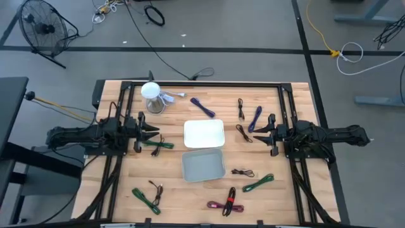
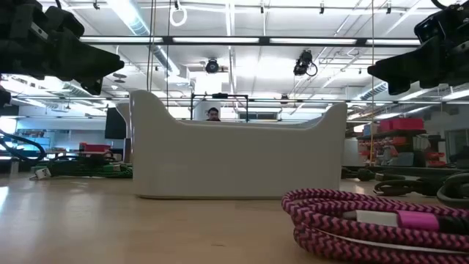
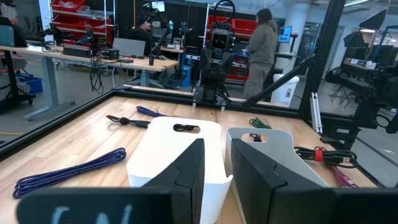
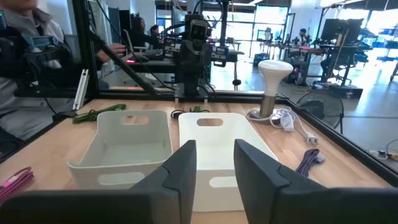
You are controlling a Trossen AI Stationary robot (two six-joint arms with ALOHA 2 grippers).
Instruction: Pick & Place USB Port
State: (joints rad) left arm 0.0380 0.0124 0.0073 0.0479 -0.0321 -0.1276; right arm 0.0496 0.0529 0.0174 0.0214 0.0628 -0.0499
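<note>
Several coiled USB cables lie loose on the wooden table: a purple one [image 1: 202, 106], a blue one [image 1: 255, 118], a black one [image 1: 243, 133], green ones [image 1: 158, 144] [image 1: 258, 183] and a magenta one [image 1: 223, 204]. A white bin [image 1: 204, 133] and a grey bin [image 1: 203, 165] stand at mid-table. My left gripper [image 1: 155, 133] hovers left of the white bin, open and level, pointing at the bins [image 3: 216, 146]. My right gripper [image 1: 256, 134] hovers right of the white bin, open, pointing back at them [image 4: 214, 149]. Neither has anything between its fingers.
A white lamp-like stand [image 1: 152, 96] with a white cord stands at the far left of the table. A black frame [image 1: 202, 83] rims the table. More cables lie near the front edge, a green one [image 1: 146, 197] and a black one [image 1: 243, 172]. People show in the room beyond.
</note>
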